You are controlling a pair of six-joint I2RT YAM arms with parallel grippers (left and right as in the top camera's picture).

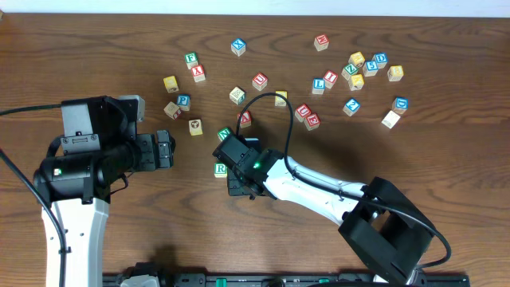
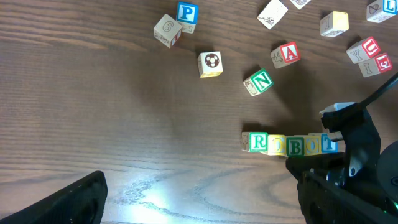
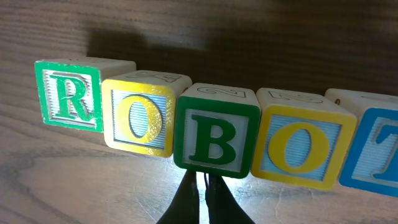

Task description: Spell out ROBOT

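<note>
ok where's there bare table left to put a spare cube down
Bare table lies in the overhead's top left, bordered by the left arm and the yellow cube. More lies between the right arm and the blue cube. Crowded: the scattered cubes and around the ROBOT row.

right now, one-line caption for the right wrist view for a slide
Five letter cubes in a row spell ROBOT, the shut right gripper pointing at the green B.

A dark wood-grain table (image 1: 462, 151) fills the overhead view, a pale strip (image 1: 255, 5) along its far edge.
</note>
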